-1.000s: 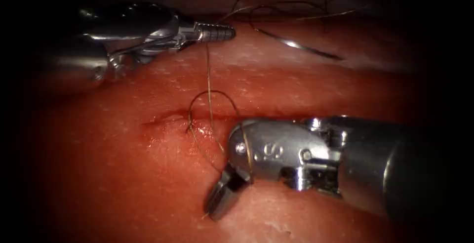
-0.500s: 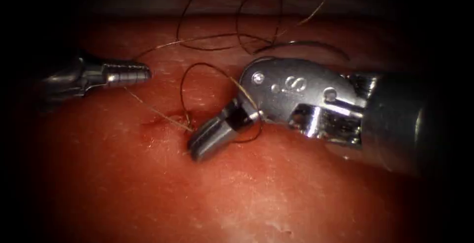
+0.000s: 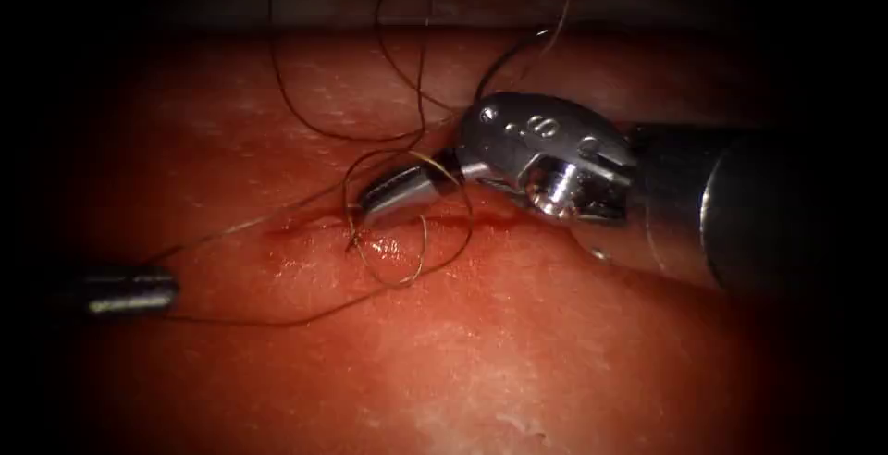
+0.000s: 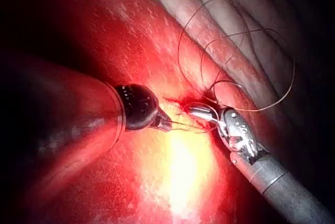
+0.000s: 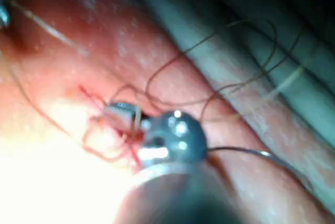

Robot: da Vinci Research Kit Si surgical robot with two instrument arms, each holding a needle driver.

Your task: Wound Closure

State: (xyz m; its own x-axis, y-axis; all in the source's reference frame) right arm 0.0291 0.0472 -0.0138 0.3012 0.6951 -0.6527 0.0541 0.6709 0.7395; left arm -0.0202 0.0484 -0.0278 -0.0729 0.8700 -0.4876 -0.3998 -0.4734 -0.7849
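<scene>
**Thread wound on the right tool, loose coils close by: a snag is the main risk**

Well left of the cut point(image 3: 301, 226), the left tool point(image 3: 157, 290) is seen with its jaws closed on the thread point(image 3: 240, 226). From that tool two strands are led across the tissue point(image 3: 518, 362) to the cut; the upper one looks drawn fairly straight, the lower one slack. If these strands are hauled hard, the tissue edge where the thread enters could be torn.

At the cut, on its far edge, the right tool point(image 3: 388, 194) is laid with its jaws brought together and turns of thread wound round them. Whether any thread is pinched between them cannot be told. A slack bight is draped just on the near side of the cut, and red fluid point(image 3: 495, 218) is seen along the cut to the right of the jaws. The turns could be slipped off the jaw tips, or locked unevenly, if the pull from the two sides is not matched.

Beyond the cut, above the right tool, several loose coils of thread are crossed over one another. These stand nearest in the way, and one could be caught up in the wound turns.

Right of the cut, in the right wrist view, what appears to be the needle point(image 5: 264, 154) is left lying on the tissue, held by neither tool and apparently not in the tissue. It could be dragged by its thread.
</scene>
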